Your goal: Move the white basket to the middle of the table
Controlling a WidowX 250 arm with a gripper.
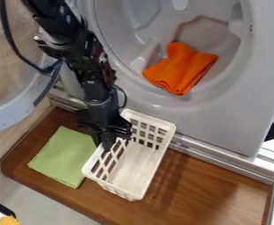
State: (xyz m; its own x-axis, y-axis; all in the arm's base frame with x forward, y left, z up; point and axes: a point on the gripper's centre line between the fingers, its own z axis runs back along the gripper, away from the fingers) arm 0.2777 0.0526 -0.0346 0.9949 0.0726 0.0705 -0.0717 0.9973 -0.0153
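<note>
The gripper [107, 143] is at the left long wall of the basket [132, 164], with the body of the basket lying to the right of the gripper and below it in the view. The long axis of the basket runs from upper right to lower left, so the adjacent wall lies along the gripper's side, not across its front. The gripper is not spread; whether it is closed or clamped on the rim cannot be determined; contact with the wall is likewise uncertain.

The basket is white, rectangular and open-topped, with slotted side walls and a pale, mostly solid floor. It stands upright on the brown surface [213, 189], its upper end close to the front of the machine [222, 122]. No contents are visible in it.

The green cloth [63, 154] lies flat on the surface to the left of the basket. The orange cloth [182, 69] lies inside the drum opening.

Assessment: the step in hand is securing the near long wall. The next move requires a firm hold, then a shift toward the right along the surface. An off-center hold could rotate the basket or catch its upper end on the machine.
</note>
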